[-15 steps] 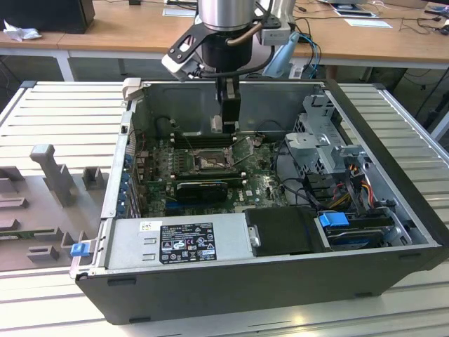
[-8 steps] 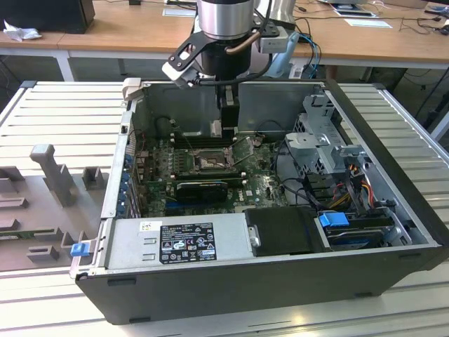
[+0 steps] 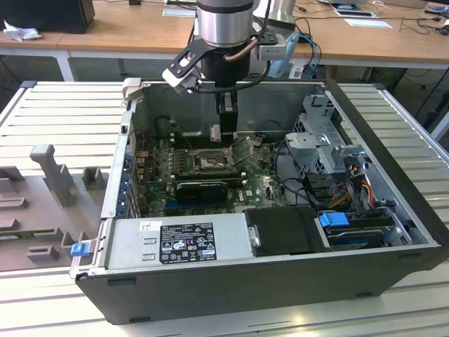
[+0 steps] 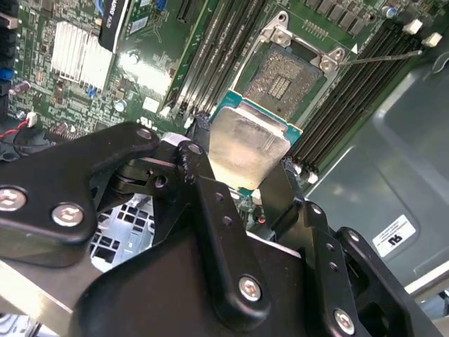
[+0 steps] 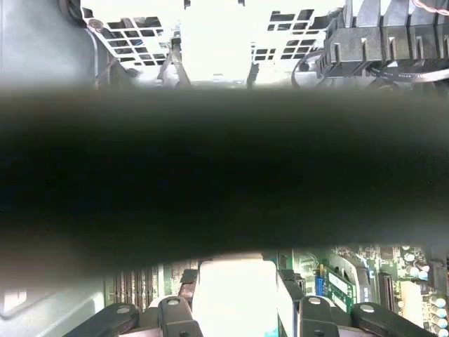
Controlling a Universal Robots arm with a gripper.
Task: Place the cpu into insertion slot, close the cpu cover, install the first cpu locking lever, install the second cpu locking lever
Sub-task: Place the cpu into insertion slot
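The gripper (image 4: 242,149) is clamped on the cpu (image 4: 254,139), one black finger against each of two opposite edges. The chip is a flat square with a dull, pale silver metal top and a thin green rim showing along its far edge.

Just beyond the fingertips (image 4: 198,130), and apart from the chip, lies the insertion slot (image 4: 284,78). It is uncovered: a square bed of fine, grainy contacts with a small grid in its middle, framed by a silver metal rim with round screw heads at the corners. A thin wire lever (image 4: 382,56) slants away from the slot's far corner.

Long black RAM slots (image 4: 224,49) run in parallel rows on both sides of the slot, close by the fingers' outer flanks. Farther out on one side is a finned, pale aluminium heatsink (image 4: 74,53) on the green motherboard (image 4: 151,91). On the other side rises the smooth grey case wall (image 4: 400,147), carrying a white label (image 4: 393,235).

In the exterior view the arm reaches down into the open computer case (image 3: 280,288), with the fingers above the board. A perforated metal drive cage (image 3: 316,137) with bundled cables stands well off to one side of them, and a boxy grey power supply (image 3: 175,242) lies along the near wall. The case rests on a ribbed aluminium table (image 3: 63,105).
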